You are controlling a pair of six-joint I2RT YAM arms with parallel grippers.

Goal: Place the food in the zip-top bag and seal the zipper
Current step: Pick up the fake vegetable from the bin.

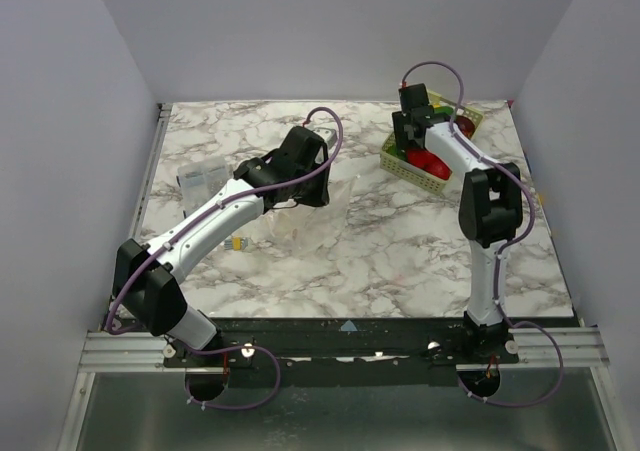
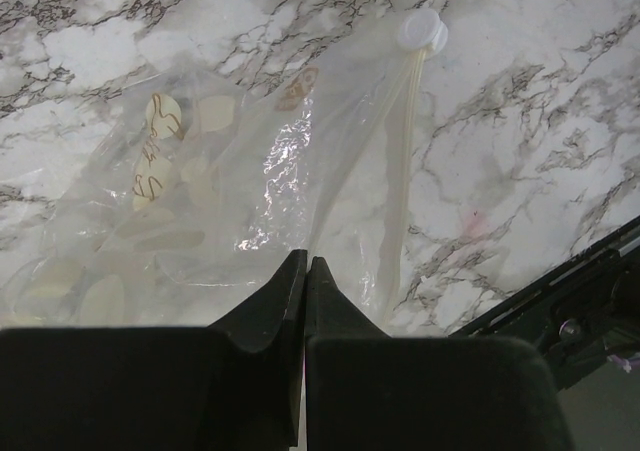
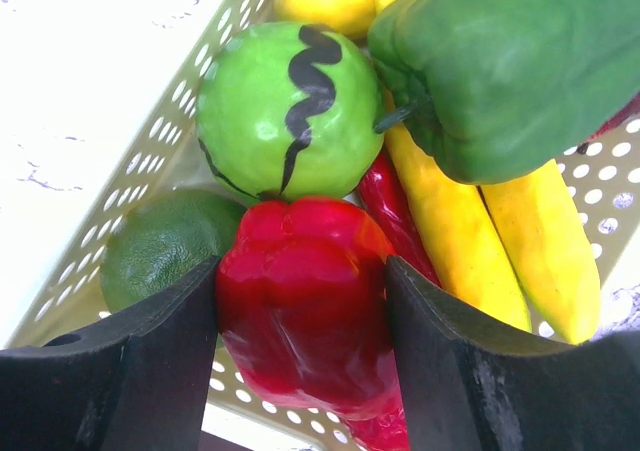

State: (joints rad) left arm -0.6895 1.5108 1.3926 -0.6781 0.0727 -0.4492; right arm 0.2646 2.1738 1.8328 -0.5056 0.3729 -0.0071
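Top external view: one marble-patterned table (image 1: 400,251) is enclosed by plain pale walls (image 1: 330,31). One zip-top bag (image 2: 280,161) is laid left of centre, its film pinched in the closed left gripper (image 2: 305,263). One lattice basket (image 3: 170,131) is set far right. Inside, one red pepper (image 3: 300,311) is clamped by the right gripper (image 3: 300,267). One green pepper (image 3: 510,61), two bananas (image 3: 480,231) and one lime (image 3: 160,241) are packed alongside.

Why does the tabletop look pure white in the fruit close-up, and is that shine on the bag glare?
Right wrist view: the table beside the basket is overexposed, though the red pepper in the right hand is sharp. Left wrist view: glare streaks the creased clear bag beyond the left hand.
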